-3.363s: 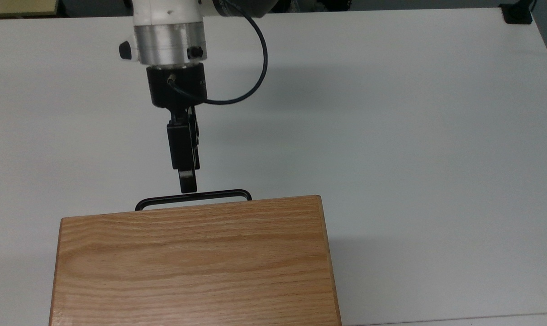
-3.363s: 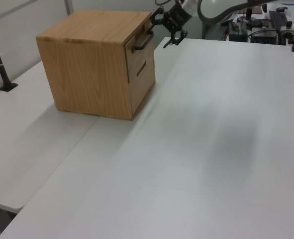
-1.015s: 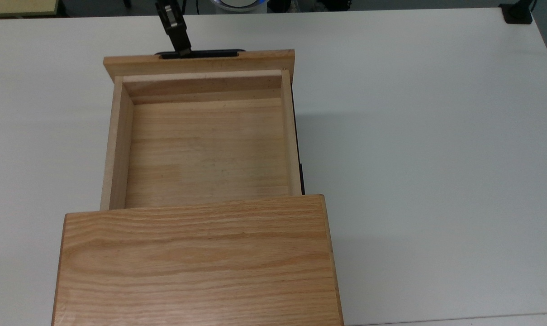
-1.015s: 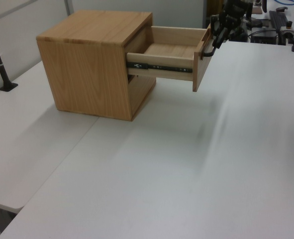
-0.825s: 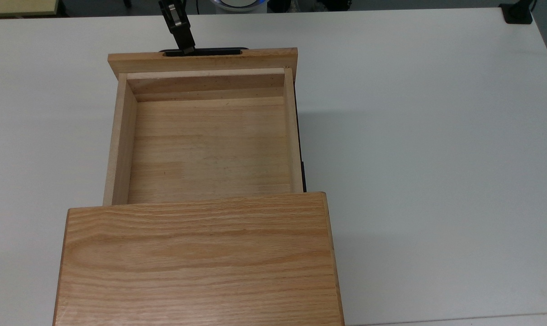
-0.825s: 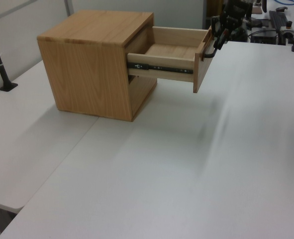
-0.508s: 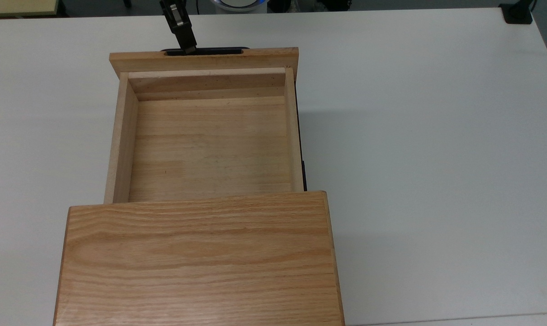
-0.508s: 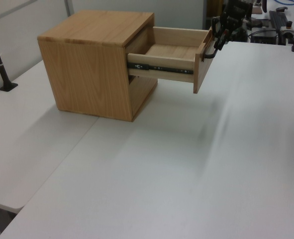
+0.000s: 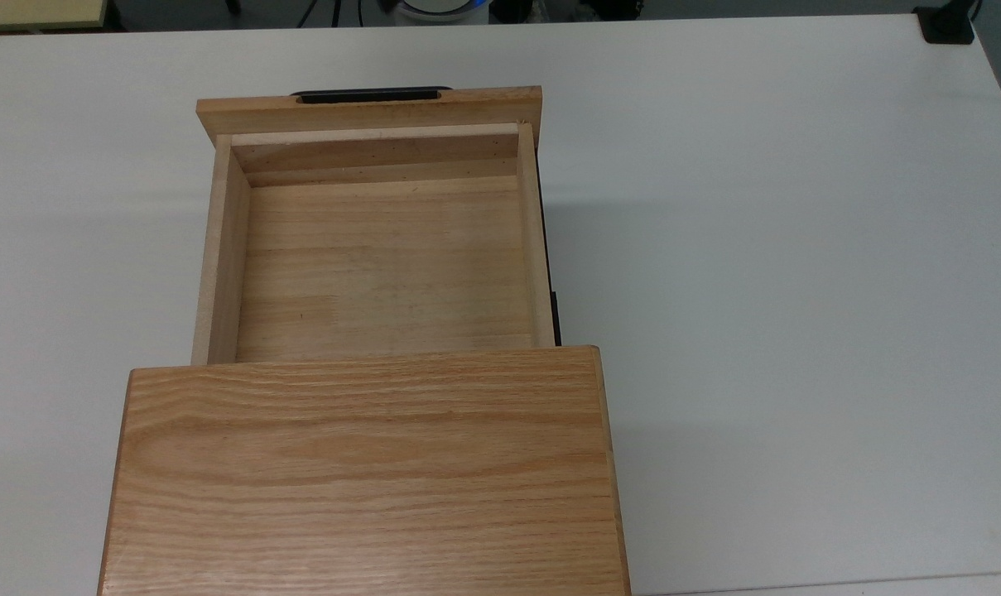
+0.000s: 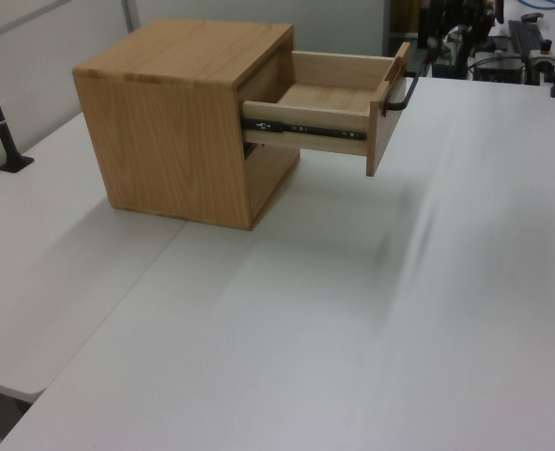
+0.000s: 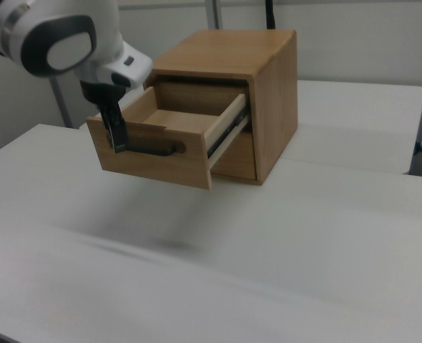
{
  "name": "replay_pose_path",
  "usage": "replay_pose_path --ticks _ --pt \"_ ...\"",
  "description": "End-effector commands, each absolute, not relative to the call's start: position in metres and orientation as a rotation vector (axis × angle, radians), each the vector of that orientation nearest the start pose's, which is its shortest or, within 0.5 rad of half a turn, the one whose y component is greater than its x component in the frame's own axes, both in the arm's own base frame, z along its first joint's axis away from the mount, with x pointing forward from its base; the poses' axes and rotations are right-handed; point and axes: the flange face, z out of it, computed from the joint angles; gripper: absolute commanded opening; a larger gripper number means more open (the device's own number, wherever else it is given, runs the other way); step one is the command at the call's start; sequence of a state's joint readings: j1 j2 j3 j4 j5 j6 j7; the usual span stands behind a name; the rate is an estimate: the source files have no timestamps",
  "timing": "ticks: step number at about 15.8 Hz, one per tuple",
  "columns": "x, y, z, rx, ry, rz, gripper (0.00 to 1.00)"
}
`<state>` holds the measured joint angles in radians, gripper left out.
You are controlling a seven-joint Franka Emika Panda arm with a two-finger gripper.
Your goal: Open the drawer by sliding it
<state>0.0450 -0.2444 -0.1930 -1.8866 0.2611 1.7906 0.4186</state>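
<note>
The drawer (image 9: 384, 265) was seen pulled far out of the oak cabinet (image 9: 368, 472) on the white table (image 9: 782, 248), its pale interior bare; the gripper (image 11: 116, 139) was placed at the black bar handle (image 11: 153, 150), at the right view's left end; its fingers had let go of the bar.

Oak-grained, satin-smooth wood on the cabinet (image 9: 368, 472), paler matt wood inside the drawer (image 9: 384, 265), thin black metal for the handle (image 11: 153, 150) and side rail (image 10: 305, 129), matt white laminate on the table (image 9: 798, 248), glossy white plastic on the arm (image 11: 61, 39).
</note>
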Motion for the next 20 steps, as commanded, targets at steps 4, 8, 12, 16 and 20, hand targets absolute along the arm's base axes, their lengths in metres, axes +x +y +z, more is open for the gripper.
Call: replay_pose_path --ticks 4,8,12,16,20 --pt "0.486 -0.034 0.615 -3.137 0.095 -0.044 1.0" --pt "0.491 -0.05 0.624 -3.15 -0.082 -0.031 1.0" --pt "0.511 -0.071 0.631 -3.156 -0.202 0.101 1.0" --pt "0.528 -0.08 0.629 -3.17 -0.177 0.101 1.0" --pt "0.533 -0.068 0.624 -3.17 -0.199 0.117 1.0"
